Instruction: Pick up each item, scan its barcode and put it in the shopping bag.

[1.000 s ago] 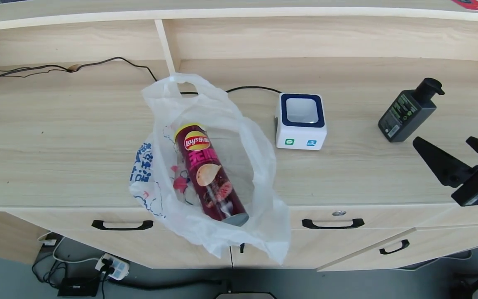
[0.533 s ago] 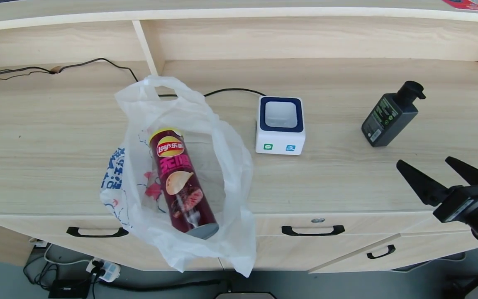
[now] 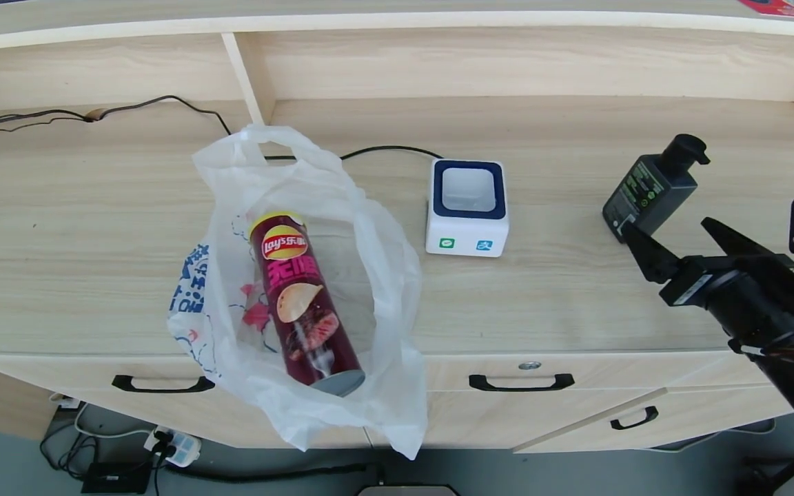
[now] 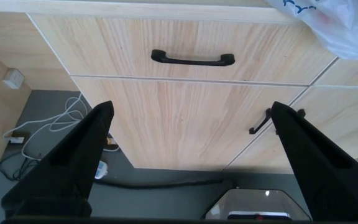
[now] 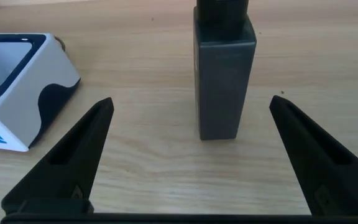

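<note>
A dark pump bottle (image 3: 652, 189) (image 5: 222, 81) stands upright at the right of the wooden counter (image 3: 94, 262). My right gripper (image 3: 679, 238) (image 5: 191, 152) is open just in front of the bottle, its fingers either side of it but short of touching. The white barcode scanner (image 3: 466, 207) (image 5: 14, 87) sits mid-counter. A white plastic shopping bag (image 3: 369, 289) lies open at the counter's front edge with a red chips can (image 3: 304, 300) inside. My left gripper (image 4: 188, 162) is open, held low before the drawer fronts.
Black cables (image 3: 149, 107) run along the back of the counter, and one (image 3: 383, 149) leads to the scanner. A raised shelf wall (image 3: 507, 62) backs the counter. Drawers with black handles (image 3: 520, 382) (image 4: 192, 59) sit below; a corner of the bag (image 4: 337, 25) overhangs the edge.
My right gripper has moved forward to the pump bottle, now bracketing it. The camera shifted right between the first earlier frame and now; the bag, can and scanner have not moved.
</note>
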Controlling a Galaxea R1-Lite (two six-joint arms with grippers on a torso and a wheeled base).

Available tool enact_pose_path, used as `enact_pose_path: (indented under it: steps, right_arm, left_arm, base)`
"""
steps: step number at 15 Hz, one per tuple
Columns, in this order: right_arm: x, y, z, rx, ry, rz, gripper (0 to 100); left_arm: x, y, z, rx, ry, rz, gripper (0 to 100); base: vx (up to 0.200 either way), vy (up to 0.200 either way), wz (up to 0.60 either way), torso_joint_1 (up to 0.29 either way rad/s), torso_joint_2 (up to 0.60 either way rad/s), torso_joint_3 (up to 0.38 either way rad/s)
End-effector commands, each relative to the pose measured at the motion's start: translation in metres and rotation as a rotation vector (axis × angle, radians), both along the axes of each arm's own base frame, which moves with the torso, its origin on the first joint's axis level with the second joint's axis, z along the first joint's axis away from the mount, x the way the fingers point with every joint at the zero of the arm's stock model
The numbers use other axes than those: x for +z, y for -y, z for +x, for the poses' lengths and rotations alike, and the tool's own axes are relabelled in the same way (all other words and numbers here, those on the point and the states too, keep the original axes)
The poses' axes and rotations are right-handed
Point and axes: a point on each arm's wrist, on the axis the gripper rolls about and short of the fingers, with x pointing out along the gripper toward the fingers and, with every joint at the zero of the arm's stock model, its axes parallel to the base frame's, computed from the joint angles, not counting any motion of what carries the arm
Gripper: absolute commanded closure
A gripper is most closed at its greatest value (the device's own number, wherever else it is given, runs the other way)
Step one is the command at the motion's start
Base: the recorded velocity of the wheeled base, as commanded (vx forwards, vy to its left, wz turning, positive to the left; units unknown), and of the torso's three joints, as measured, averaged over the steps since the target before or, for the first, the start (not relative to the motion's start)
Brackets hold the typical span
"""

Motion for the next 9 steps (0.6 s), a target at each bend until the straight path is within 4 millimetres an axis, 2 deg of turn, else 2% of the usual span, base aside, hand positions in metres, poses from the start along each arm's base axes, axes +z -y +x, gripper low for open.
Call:
enact_pose_path:
  steps: [1, 9]
  right_arm:
    - [-0.008, -0.004, 0.022, -0.005, -0.022, -0.006, 0]
    - [0.0, 0.018, 0.042, -0.02, 0.021, -0.009, 0]
  left_arm:
    - [0.0, 0.0, 0.0, 0.0, -0.001, 0.0, 0]
    - [0.0, 0.0, 0.0, 0.0, 0.001, -0.001, 0]
  base:
    - [0.0, 0.0, 0.0, 0.0, 0.0, 0.0]
    - [0.0, 0.0, 0.0, 0.0, 0.0, 0.0]
